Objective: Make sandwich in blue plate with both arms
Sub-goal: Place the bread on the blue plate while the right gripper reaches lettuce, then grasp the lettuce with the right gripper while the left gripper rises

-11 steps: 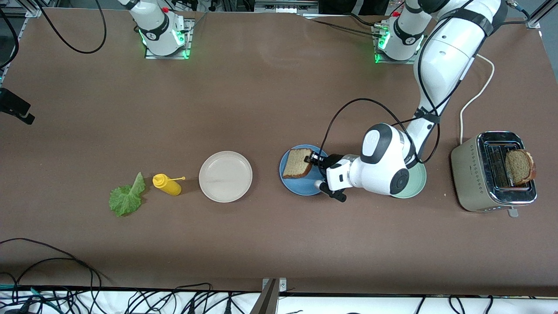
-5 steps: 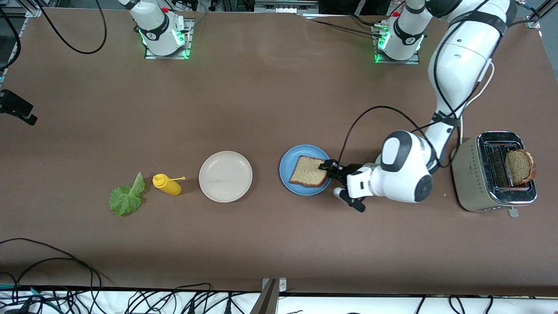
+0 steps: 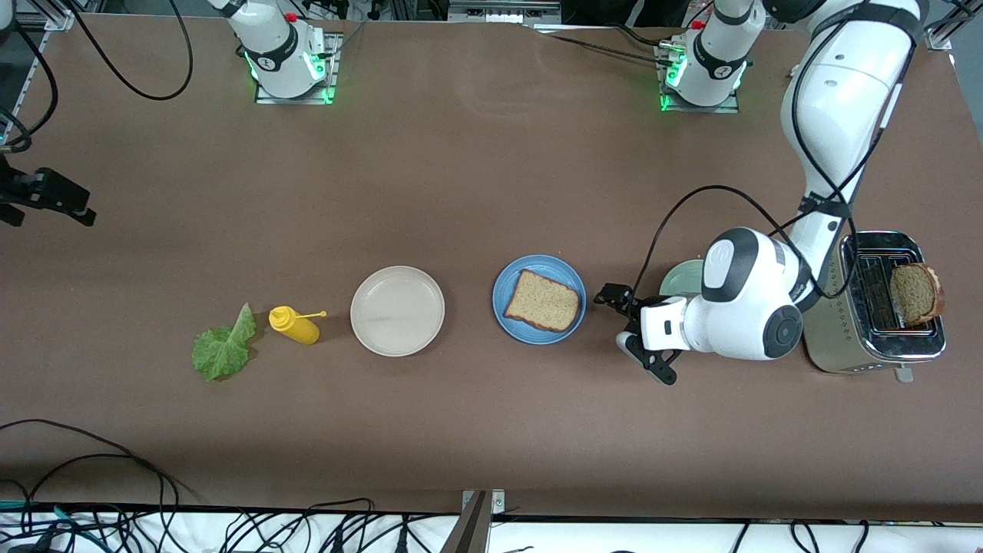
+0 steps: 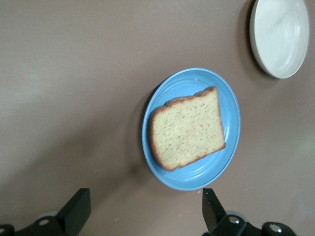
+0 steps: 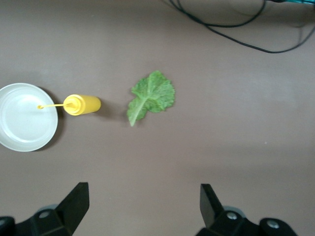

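No writing, label, brand mark or number can be read on anything here. The yellow squeeze bottle (image 3: pixel 295 325) is plain, and the toaster (image 3: pixel 872 303) shows only a dotted pattern on its side, no lettering. The two arm bases at twelve o'clock carry small dark marks on their white collars, too small to make out.
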Controlling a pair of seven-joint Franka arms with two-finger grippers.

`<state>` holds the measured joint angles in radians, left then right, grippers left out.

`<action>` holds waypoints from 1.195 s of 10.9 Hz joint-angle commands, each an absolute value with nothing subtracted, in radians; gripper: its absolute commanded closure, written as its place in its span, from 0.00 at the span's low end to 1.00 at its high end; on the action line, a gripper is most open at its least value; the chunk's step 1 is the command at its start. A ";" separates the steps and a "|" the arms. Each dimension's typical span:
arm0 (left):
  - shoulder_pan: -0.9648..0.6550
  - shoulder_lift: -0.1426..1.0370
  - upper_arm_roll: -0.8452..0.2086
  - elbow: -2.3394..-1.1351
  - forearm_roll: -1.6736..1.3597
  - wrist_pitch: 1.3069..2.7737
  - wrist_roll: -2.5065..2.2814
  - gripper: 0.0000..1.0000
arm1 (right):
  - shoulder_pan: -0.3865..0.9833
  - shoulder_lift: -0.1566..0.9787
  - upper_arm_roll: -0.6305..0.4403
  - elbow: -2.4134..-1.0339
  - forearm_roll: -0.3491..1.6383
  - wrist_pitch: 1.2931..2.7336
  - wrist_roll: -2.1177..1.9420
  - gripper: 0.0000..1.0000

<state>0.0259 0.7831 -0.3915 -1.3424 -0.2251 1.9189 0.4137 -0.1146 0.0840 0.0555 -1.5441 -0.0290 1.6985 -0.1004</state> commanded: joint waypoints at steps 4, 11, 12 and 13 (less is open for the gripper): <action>0.083 0.611 -0.376 -1.353 0.077 1.827 0.419 0.00 | -0.051 0.201 0.058 -1.517 -0.015 1.724 -0.101 0.00; 0.172 0.401 -0.367 -1.354 0.083 1.671 0.407 0.00 | -0.074 0.543 0.049 -1.417 -0.014 1.981 -0.241 0.00; 0.105 0.337 -0.304 -1.391 0.083 1.652 0.403 0.00 | -0.080 0.581 0.049 -1.417 -0.014 2.015 -0.248 0.00; -0.029 0.268 -0.159 -1.441 0.081 1.651 0.396 0.00 | -0.086 0.612 0.049 -1.417 -0.012 2.043 -0.268 0.00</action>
<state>0.1630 0.4260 -0.3577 -1.3349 0.0595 1.6751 0.4295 -0.0687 0.5292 0.0472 -1.4623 -0.0288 1.9978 -0.2129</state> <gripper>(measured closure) 0.000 0.000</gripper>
